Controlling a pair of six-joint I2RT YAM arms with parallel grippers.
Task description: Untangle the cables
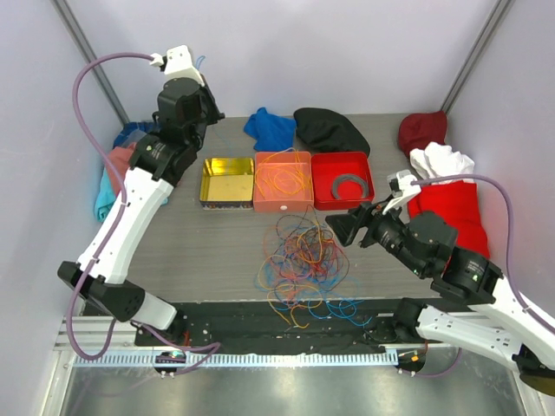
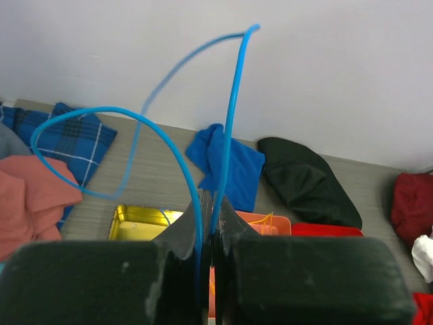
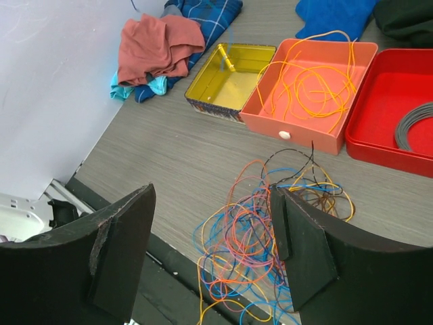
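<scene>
Clamping a blue cable (image 2: 233, 101), the left gripper (image 2: 208, 203) has its jaws pressed together with only the strand between them. The cable rises from the pinch, curls over at the top and sweeps round in a wide loop to the left, all of it in the air. The left arm is raised high over the far left of the table (image 1: 191, 251). From the top view the held strand shows only as a faint blue line by the wrist, so its full length is hard to judge.

The right gripper (image 3: 213, 193) has its jaws spread wide and nothing between them. Its fingers (image 3: 122, 250) touch nothing. It hangs over the right side of the tangle (image 1: 299, 264), tilted down toward it.

The tangle lies at the middle of the near edge: orange, blue, red, yellow and dark strands looped through one another, a few spilling over the edge. Behind it stand three containers in a row: a yellow tin (image 1: 227, 179), an orange tray (image 1: 283, 204) holding loose orange cables (image 1: 282, 178), and a red tray (image 1: 342, 201) holding a grey coil (image 1: 351, 185).
</scene>
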